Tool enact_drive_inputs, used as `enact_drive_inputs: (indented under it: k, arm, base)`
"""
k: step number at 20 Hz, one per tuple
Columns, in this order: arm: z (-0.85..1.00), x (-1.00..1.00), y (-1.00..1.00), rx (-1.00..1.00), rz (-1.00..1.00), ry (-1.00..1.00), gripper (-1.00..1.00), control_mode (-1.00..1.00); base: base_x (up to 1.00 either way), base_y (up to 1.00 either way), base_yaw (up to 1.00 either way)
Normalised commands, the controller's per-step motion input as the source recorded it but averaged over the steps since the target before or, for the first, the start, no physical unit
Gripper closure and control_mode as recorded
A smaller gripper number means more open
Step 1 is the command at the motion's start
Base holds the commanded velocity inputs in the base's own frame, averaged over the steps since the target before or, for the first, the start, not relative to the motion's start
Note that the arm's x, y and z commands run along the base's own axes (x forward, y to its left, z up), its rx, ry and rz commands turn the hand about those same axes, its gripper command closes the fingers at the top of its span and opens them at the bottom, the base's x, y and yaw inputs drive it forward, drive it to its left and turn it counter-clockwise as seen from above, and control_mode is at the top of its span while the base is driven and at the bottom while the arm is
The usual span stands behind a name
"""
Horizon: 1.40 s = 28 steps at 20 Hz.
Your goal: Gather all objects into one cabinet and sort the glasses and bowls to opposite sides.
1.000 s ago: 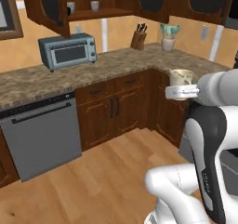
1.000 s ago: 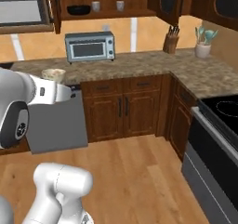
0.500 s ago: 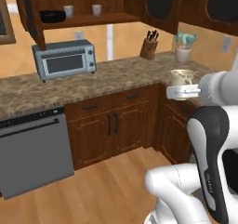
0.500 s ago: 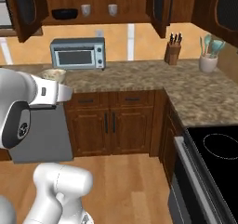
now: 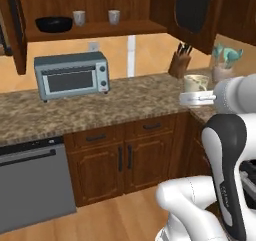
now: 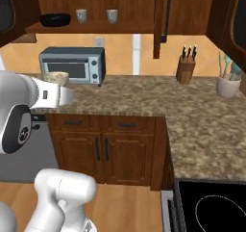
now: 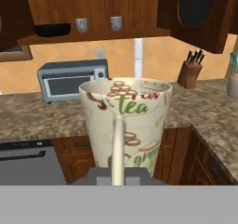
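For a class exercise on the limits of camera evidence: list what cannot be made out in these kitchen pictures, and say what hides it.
- Inside of the black bowl on the cabinet shelf: both base views, too high and small.
- Cabinet's left end: left base view, behind its open door.

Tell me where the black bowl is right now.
The black bowl sits at the left end of the open cabinet's shelf, left of two small cups, above the toaster oven.
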Motion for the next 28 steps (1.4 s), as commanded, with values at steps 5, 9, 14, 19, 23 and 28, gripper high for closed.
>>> enact_drive_inputs:
  k: [5,9,14,19,23,28]
  arm:
    - [0.00,0.00,0.00,0.00,0.00,0.00,1.00,1.00]
    - [0.00,0.00,0.00,0.00,0.00,0.00,1.00,1.00]
    - [0.00,0.00,0.00,0.00,0.00,0.00,1.00,1.00]
    - [0.00,0.00,0.00,0.00,0.00,0.00,1.00,1.00]
    - [0.00,0.00,0.00,0.00,0.00,0.00,1.00,1.00]
    - [0.00,0.00,0.00,0.00,0.00,0.00,1.00,1.00]
  base:
    - [0.90,-0.39,0.25]
    - [0.77,-0.46,0.07]
    - [0.59,-0.20,0.00]
    - [0.54,0.08,0.00]
    - [0.36,0.29,0.00]
    - [0.26,0.46,0.00]
